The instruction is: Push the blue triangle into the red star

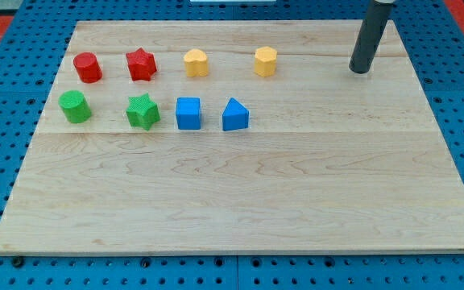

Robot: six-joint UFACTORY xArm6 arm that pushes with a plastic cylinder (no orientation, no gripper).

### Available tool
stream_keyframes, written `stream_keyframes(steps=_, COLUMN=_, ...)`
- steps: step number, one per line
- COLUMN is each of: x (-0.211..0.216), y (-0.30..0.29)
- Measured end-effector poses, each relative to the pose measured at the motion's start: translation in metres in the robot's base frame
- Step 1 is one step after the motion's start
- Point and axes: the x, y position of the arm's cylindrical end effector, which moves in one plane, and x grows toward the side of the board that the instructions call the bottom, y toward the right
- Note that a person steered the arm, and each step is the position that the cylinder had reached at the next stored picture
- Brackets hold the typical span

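The blue triangle [234, 115] lies on the wooden board left of centre, just right of the blue cube [188, 113]. The red star [141, 64] sits in the upper row at the view's left, up and to the left of the triangle, with the blue cube and green star [142, 111] lying between and below. My tip [361, 70] rests on the board near the view's top right, far to the right of and above the blue triangle, touching no block.
A red cylinder [88, 68] sits left of the red star. A green cylinder [75, 106] lies below it. A yellow heart [196, 62] and a yellow hexagon [266, 61] sit in the upper row. The wooden board [240, 201] lies on a blue pegboard.
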Motion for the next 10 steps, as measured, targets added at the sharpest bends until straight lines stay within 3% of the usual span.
stream_keyframes(steps=3, x=0.019, y=-0.001)
stream_keyframes(steps=4, x=0.03, y=-0.029)
stream_keyframes(steps=5, x=0.042, y=-0.099)
stream_keyframes(steps=6, x=0.052, y=-0.111)
stream_keyframes(steps=8, x=0.127, y=-0.094)
stream_keyframes(steps=10, x=0.127, y=-0.145)
